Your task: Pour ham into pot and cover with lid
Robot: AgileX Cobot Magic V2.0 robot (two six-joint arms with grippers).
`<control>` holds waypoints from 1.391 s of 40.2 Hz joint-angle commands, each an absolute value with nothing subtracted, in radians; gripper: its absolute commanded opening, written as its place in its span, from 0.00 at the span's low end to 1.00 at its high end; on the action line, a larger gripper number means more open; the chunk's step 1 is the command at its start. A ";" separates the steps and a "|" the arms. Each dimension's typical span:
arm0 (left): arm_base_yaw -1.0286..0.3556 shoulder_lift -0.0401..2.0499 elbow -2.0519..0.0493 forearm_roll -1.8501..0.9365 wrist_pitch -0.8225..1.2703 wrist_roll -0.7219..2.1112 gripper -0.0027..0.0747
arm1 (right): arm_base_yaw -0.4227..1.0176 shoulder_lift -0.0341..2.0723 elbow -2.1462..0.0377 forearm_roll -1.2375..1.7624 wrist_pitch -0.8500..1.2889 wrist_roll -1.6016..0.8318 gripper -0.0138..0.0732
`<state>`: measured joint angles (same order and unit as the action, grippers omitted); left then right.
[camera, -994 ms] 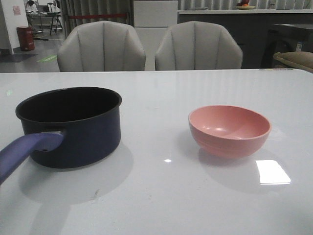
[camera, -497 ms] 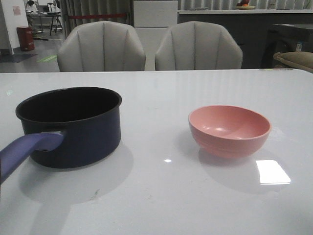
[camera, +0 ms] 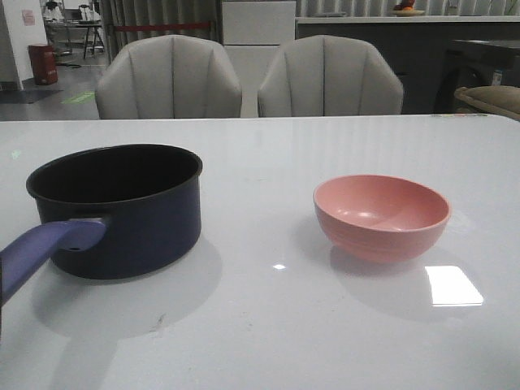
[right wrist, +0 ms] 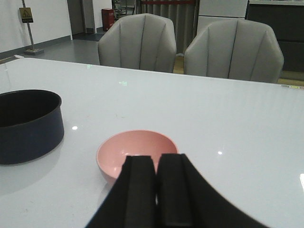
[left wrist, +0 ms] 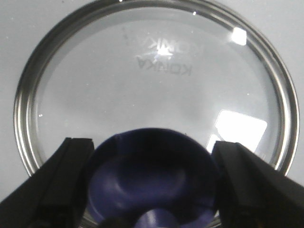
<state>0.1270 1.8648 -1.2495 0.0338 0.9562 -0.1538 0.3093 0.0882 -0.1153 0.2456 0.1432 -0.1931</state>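
Stillness marks the front view: against the pictures from a second and half a second ago, the pot (camera: 114,210) and the pink bowl (camera: 381,215) sit where they were, well apart on the white tabletop (camera: 268,325), pot on the left with its purple handle (camera: 45,248) pointing toward the camera. Neither arm shows here. No ham is visible in the bowl or the pot from this low angle, but I judge the pour already done.

In the left wrist view, the lid (left wrist: 152,90) lies flat on the tabletop, and the left gripper (left wrist: 152,185) hangs over it, jaws closed on the blue knob (left wrist: 152,180).

In the right wrist view, the right gripper (right wrist: 156,190) points at the bowl (right wrist: 137,156) just ahead, jaws pressed together and holding nothing; the pot (right wrist: 28,126) stands farther off.

The tabletop is glossy, with lamp glare. Two grey chairs (camera: 244,77) stand behind it, before a dim room.
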 commanded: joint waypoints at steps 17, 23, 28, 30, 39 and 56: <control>0.130 1.700 -1.295 0.027 0.889 -0.139 0.44 | 0.309 0.097 -0.144 0.248 0.071 -0.204 0.33; 0.094 1.639 -1.345 0.012 0.900 -0.105 0.44 | 0.309 0.097 -0.144 0.248 0.071 -0.204 0.33; 0.017 1.606 -1.412 -0.006 0.900 -0.105 0.44 | 0.309 0.097 -0.144 0.248 0.071 -0.204 0.33; -0.025 1.606 -1.451 -0.008 0.917 -0.105 0.44 | 0.309 0.097 -0.144 0.248 0.071 -0.204 0.33; -0.224 1.643 -1.564 -0.008 0.969 -0.095 0.44 | 0.309 0.097 -0.144 0.248 0.071 -0.204 0.33; -0.376 1.783 -1.685 -0.015 1.075 -0.095 0.44 | 0.309 0.097 -0.144 0.248 0.071 -0.204 0.33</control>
<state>-0.3527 1.8158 -1.6310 -0.0095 1.0904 -0.0948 0.3093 0.0865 -0.1153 0.2456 0.1432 -0.1939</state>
